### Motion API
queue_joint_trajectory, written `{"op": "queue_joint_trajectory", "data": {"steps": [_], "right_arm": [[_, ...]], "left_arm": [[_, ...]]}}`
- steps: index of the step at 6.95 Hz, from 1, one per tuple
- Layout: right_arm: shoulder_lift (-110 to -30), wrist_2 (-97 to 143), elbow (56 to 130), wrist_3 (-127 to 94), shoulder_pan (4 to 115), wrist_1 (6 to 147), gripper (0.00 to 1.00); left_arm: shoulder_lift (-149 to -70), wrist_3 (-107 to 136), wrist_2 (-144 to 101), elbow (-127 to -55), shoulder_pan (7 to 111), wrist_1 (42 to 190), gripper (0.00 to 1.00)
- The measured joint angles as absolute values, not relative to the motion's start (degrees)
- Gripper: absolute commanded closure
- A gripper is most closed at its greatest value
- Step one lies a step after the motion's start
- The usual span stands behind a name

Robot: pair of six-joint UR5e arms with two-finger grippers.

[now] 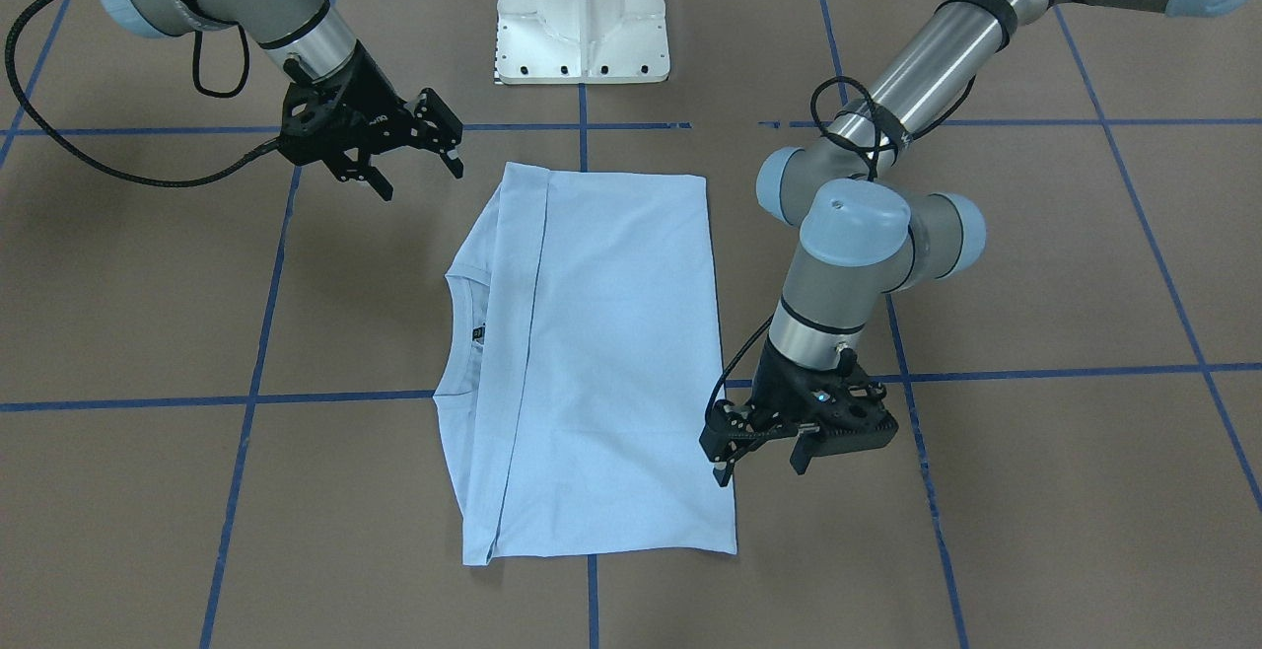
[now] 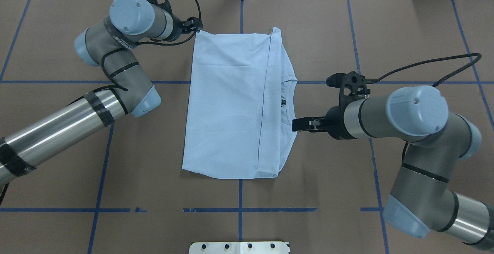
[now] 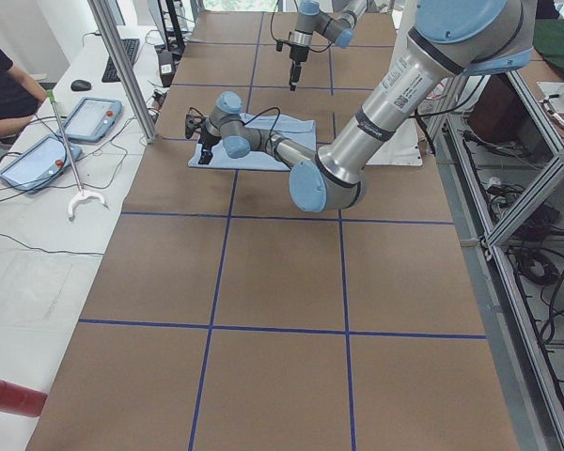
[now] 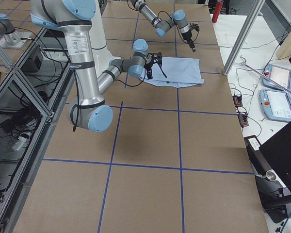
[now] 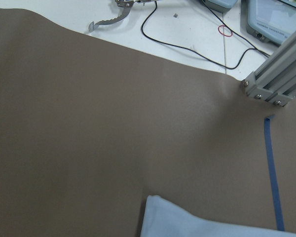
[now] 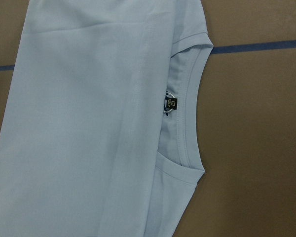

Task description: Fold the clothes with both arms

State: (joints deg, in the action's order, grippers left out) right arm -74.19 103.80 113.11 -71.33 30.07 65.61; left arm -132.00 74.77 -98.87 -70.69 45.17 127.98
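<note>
The clothes are one pale blue T-shirt (image 2: 231, 103), lying flat on the brown table and folded into a long rectangle. Its round neck and black label (image 6: 171, 103) show on the robot's right side. My left gripper (image 1: 761, 467) hovers open at the shirt's far corner on the robot's left, one fingertip just beside the hem, with nothing held. That corner (image 5: 187, 219) shows at the bottom of the left wrist view. My right gripper (image 1: 419, 176) is open and raised above the table beside the neck side of the shirt (image 1: 592, 353), also holding nothing.
The white pedestal base (image 1: 582, 18) stands at the robot's edge of the table. Blue tape lines cross the brown surface. An aluminium post (image 5: 276, 84) rises at the far edge near the left gripper. A person (image 3: 0, 85) sits beyond the far edge, with tablets there.
</note>
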Motion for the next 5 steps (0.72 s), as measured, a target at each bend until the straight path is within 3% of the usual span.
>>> {"op": "queue_joint_trajectory", "data": {"steps": [2, 5], "right_arm": [[-67.0, 95.7, 109.1, -65.2, 25.8, 71.9, 0.0], [-62.4, 88.7, 105.3, -49.5, 20.2, 74.1, 0.0]], "left_arm": [[-125.3, 74.5, -100.7, -83.7, 44.8, 121.6, 0.0], [-120.5, 74.8, -101.7, -93.7, 44.3, 116.7, 0.0]]}}
